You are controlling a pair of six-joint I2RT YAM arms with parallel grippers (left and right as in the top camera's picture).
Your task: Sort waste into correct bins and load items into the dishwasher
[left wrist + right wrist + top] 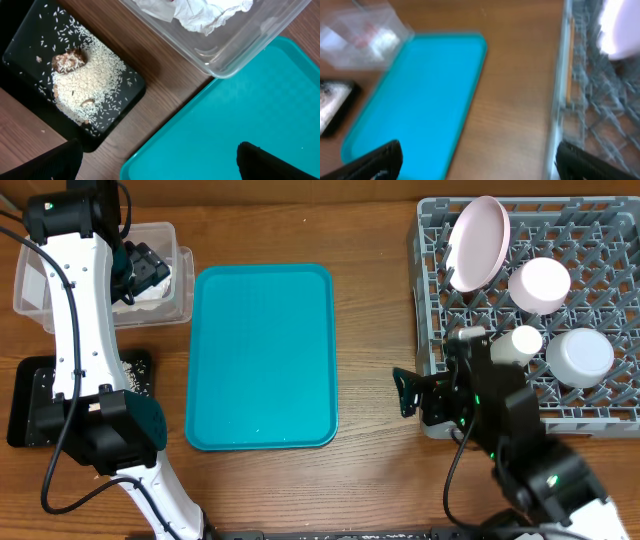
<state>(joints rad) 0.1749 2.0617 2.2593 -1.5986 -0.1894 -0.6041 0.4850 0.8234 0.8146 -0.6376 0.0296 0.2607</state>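
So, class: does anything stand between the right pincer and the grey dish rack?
Nothing visible does. The right pincer, open, hangs right beside the left edge of the dish rack, with no object between them.

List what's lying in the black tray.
A heap of pale rice grains, with more scattered around it, and a brown food scrap lie on the black tray. One corner falls outside the wrist view, and from overhead the left arm covers the tray's middle.
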